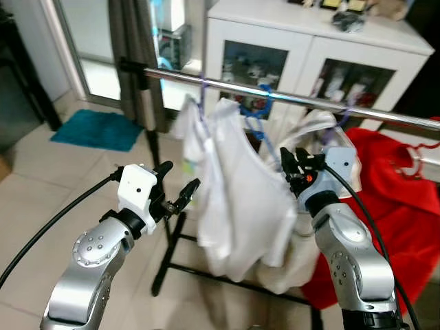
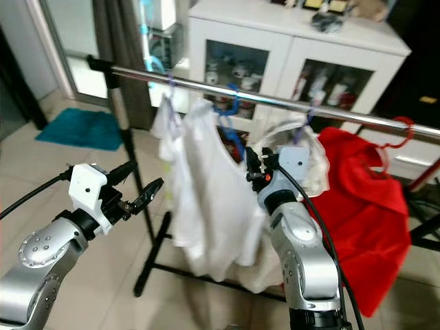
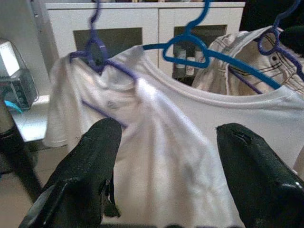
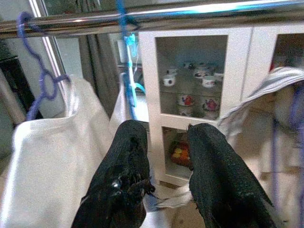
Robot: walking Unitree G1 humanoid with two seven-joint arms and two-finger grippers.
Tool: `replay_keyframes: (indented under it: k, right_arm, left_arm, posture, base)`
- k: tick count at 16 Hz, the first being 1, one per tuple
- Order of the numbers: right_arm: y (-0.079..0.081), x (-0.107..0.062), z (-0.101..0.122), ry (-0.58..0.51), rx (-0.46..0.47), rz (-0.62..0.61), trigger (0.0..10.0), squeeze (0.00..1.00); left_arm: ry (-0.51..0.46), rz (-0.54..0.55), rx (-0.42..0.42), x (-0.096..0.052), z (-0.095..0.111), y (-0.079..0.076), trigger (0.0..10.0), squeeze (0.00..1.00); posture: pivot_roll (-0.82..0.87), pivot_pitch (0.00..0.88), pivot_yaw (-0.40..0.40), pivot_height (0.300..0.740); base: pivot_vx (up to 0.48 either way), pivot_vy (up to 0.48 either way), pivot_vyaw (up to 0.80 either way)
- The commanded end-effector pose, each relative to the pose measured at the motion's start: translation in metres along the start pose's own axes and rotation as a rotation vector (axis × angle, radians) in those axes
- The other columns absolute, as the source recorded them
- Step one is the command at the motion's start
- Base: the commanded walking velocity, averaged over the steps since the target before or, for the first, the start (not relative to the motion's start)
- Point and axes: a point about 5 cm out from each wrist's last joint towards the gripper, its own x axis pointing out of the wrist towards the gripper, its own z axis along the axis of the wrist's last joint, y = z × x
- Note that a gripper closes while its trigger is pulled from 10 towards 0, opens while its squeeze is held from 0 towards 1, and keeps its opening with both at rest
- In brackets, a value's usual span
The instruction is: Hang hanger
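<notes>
A silver rail point(image 1: 289, 96) runs across in front of me. On it hang a purple hanger point(image 3: 97, 52) and a blue hanger point(image 3: 190, 45), both carrying a white shirt point(image 1: 234, 199). Farther right, a third purple hanger point(image 1: 344, 113) holds a beige garment point(image 3: 237, 71). My left gripper point(image 1: 182, 175) is open just left of the white shirt, with nothing between its fingers. My right gripper point(image 1: 292, 157) is raised at the shirt's right side below the rail point(image 4: 142, 16); its fingers stand a narrow gap apart and hold nothing.
A red garment point(image 1: 399, 206) hangs on a red hanger at the right end of the rail. The rack's black post and base point(image 1: 165, 261) stand on the tiled floor. Behind are a white glass-door cabinet point(image 1: 309, 48), a dark curtain point(image 1: 134, 55) and a teal mat point(image 1: 96, 129).
</notes>
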Motion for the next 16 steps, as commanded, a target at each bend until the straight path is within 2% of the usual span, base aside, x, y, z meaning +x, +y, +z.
replay_keyframes:
  k: [1,4,7,8,9,16]
  right_arm:
    - [-0.007,0.002,0.005,0.001,-0.038,-0.047,10.0,0.00]
    - [-0.017,0.008,0.004,0.048,-0.087,-0.139,10.0,0.00]
    - [-0.015,0.015,0.003,0.106,-0.087,-0.110,10.0,0.00]
    - [-0.013,0.018,0.003,0.120,-0.085,-0.111,10.0,0.60]
    - [-0.015,0.022,0.005,0.131,-0.094,-0.155,10.0,1.00]
    - [-0.035,0.024,0.012,0.162,-0.155,-0.362,10.0,1.00]
  left_arm:
    - [-0.006,-0.018,0.013,0.003,0.001,-0.005,10.0,0.00]
    - [0.013,-0.049,0.010,0.003,-0.001,-0.008,10.0,0.00]
    - [0.030,-0.094,0.029,0.002,-0.002,-0.009,10.0,0.00]
    - [0.034,-0.109,0.037,0.002,-0.002,-0.008,10.0,0.00]
    - [0.044,-0.126,0.045,0.001,-0.002,-0.008,10.0,0.00]
    - [0.071,-0.172,0.051,-0.001,-0.004,-0.008,10.0,0.00]
  posture:
    - [-0.04,0.000,-0.061,0.740]
    - [-0.04,0.000,-0.066,0.740]
    - [-0.04,0.000,-0.070,0.740]
    - [-0.04,0.000,-0.070,0.740]
    - [-0.04,0.000,-0.073,0.740]
    - [-0.04,0.000,-0.080,0.740]
  base:
    - [0.000,-0.319,0.00]
    - [0.000,-0.106,0.00]
    - [0.000,0.000,0.00]
    - [0.000,0.000,0.00]
    - [0.000,0.000,0.00]
    - [0.000,0.000,0.00]
